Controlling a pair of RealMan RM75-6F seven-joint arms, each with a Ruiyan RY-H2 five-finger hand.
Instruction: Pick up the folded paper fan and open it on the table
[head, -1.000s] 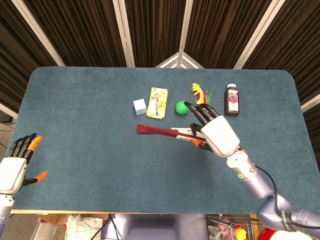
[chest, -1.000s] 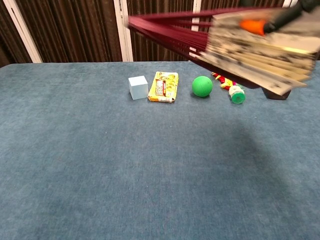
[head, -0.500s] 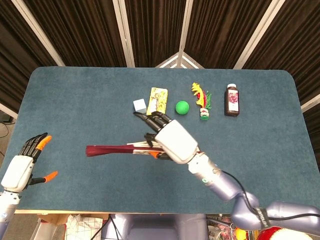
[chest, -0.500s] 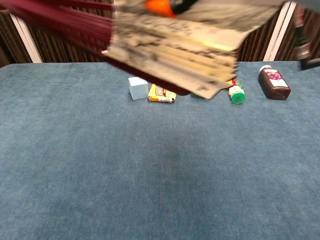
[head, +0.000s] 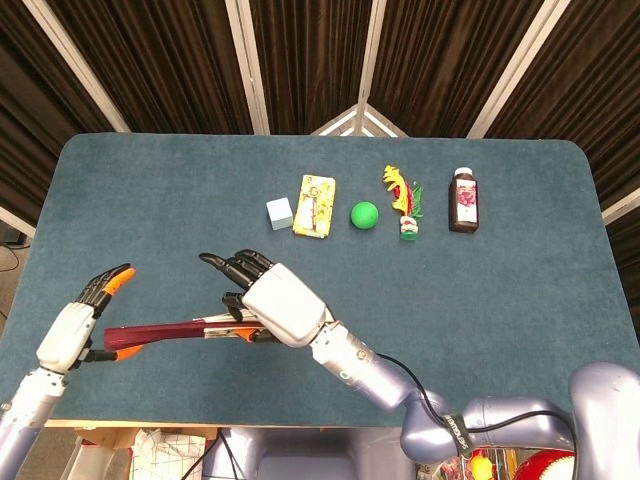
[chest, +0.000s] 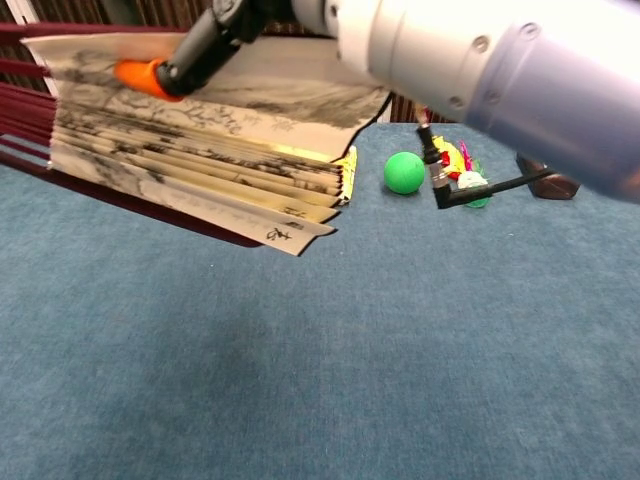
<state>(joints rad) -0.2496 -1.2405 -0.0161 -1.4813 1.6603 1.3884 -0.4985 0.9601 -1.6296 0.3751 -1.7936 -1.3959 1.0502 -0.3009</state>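
The paper fan (head: 175, 333) hangs above the table's front left, folded, with dark red ribs pointing left. My right hand (head: 272, 305) grips its paper end, fingers curled over it. In the chest view the fan (chest: 200, 170) fills the upper left, its ink-painted pleats slightly spread, with an orange-tipped right fingertip (chest: 140, 76) on top. My left hand (head: 78, 330) is at the fan's red tip with fingers spread. The tip lies between its thumb and fingers; contact is unclear.
Along the far middle of the blue table (head: 520, 300) stand a pale blue cube (head: 279, 212), a yellow packet (head: 314, 205), a green ball (head: 364, 214), a yellow-red toy with a small green-capped bottle (head: 403, 200) and a brown bottle (head: 463, 200).
My right hand has carried the fan from the table's middle right to the front left. The left hand has moved in toward the fan's red tip.
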